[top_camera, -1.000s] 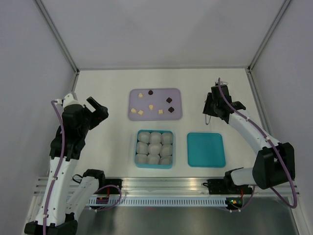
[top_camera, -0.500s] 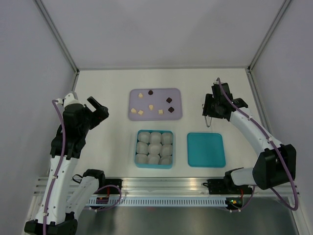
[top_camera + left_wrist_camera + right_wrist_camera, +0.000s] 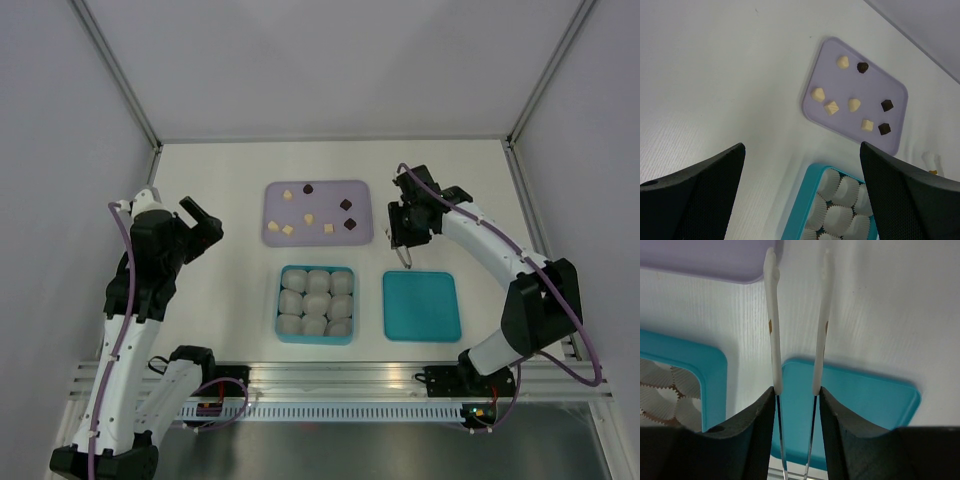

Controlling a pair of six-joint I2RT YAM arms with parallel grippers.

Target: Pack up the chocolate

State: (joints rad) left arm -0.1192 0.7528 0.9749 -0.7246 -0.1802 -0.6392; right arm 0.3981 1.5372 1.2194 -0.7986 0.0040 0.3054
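Observation:
Several tiny chocolate pieces [image 3: 310, 217] [image 3: 831, 107], some cream and some dark brown, lie scattered on the flat lavender tray [image 3: 360, 192] [image 3: 840, 82]. My right gripper [image 3: 402, 228] [image 3: 796, 390] is shut on a pair of white-tipped metal tweezers [image 3: 404, 255] [image 3: 772, 315]. It hangs just right of the tray, and the tweezer tips are apart with nothing between them. Their tip also shows in the left wrist view as the tweezers [image 3: 931, 160]. Far left of the tray, raised, my left gripper [image 3: 203, 225] [image 3: 802, 147] stands open and empty.
A teal box [image 3: 281, 300] [image 3: 800, 210] [image 3: 715, 375] filled with white paper cups sits in front of the tray. Its teal lid [image 3: 421, 306] [image 3: 865, 405] lies flat to the right, beneath my right gripper. Grey walls enclose the white table.
My right arm has swung left with the tweezers, from the table's right side to the tray's right edge. The left arm has stayed put.

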